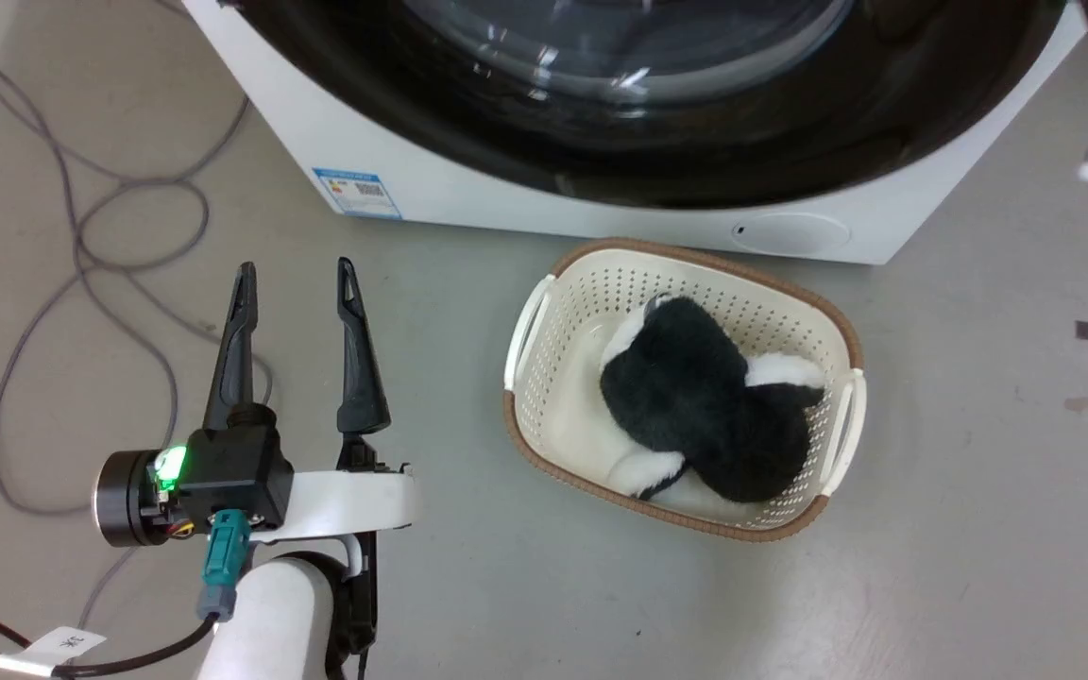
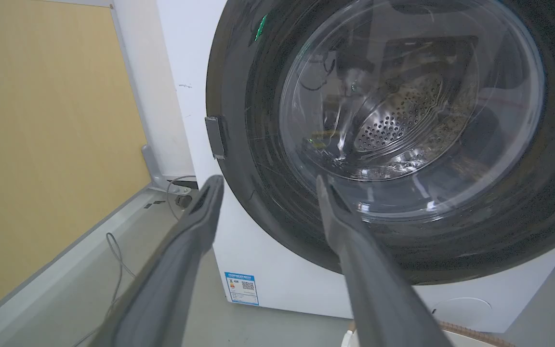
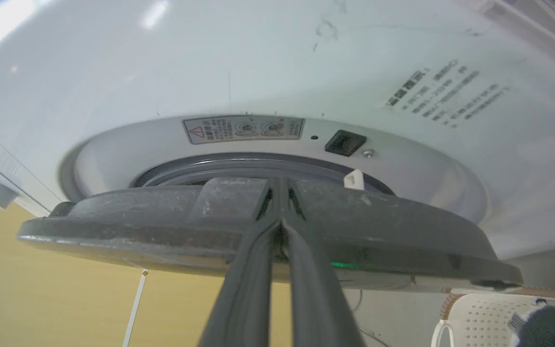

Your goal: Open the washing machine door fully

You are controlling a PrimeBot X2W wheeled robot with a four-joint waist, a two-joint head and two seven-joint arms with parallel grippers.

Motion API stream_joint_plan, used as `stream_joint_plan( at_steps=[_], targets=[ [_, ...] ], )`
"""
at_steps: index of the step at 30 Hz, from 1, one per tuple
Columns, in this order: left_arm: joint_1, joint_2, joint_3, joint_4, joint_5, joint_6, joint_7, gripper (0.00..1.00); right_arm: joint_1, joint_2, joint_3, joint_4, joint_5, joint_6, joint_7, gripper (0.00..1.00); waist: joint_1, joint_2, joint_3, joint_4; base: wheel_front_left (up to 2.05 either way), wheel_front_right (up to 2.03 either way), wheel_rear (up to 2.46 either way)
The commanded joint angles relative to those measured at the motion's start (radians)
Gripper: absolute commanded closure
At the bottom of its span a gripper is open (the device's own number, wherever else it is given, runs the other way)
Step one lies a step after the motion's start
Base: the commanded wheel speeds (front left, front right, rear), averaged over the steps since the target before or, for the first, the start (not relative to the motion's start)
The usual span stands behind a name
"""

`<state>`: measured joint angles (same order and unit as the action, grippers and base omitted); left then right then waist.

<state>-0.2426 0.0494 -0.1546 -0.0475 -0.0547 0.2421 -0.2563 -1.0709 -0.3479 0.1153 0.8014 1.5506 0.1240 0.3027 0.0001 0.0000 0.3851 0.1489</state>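
Smooth grey floor (image 1: pixel 978 567) with loose cables (image 1: pixel 79 247), yellow wall panel (image 2: pixel 41 144) behind

Bright, even indoor light falls from above. On the floor (image 1: pixel 960 567) the basket (image 1: pixel 695 249) casts only a soft, faint shadow. White glare streaks cross the glass of the washing machine door (image 2: pixel 258 207) in the head and left wrist views. In the left wrist view the left claw (image 2: pixel 268 179) has its fingers (image 2: pixel 171 274) blurred, too near the lens. In the right wrist view 2 lamp reflections shine on the washer's white front (image 3: pixel 113 67), whose lines bow from wide-angle distortion.
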Motion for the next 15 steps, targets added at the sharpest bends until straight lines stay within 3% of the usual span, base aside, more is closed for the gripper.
stream_joint_plan(
  at_steps=[1, 15],
  targets=[
    [0.002, 0.001, 0.003, 0.003, 0.001, -0.005, -0.006, 0.0, 0.015, 0.033, 0.024, -0.018, 0.009, 0.007, 0.025, 1.0, -0.0001, 0.0, -0.009, -0.007, 0.0, 0.0, 0.0],
    [0.065, 0.001, 0.033, 0.026, 0.014, -0.025, -0.006, 0.0, 0.232, 0.032, 0.076, -0.192, 0.019, 0.007, 0.122, 1.0, -0.0001, 0.0, -0.114, -0.045, 0.0, 0.0, 0.0]
  ],
)
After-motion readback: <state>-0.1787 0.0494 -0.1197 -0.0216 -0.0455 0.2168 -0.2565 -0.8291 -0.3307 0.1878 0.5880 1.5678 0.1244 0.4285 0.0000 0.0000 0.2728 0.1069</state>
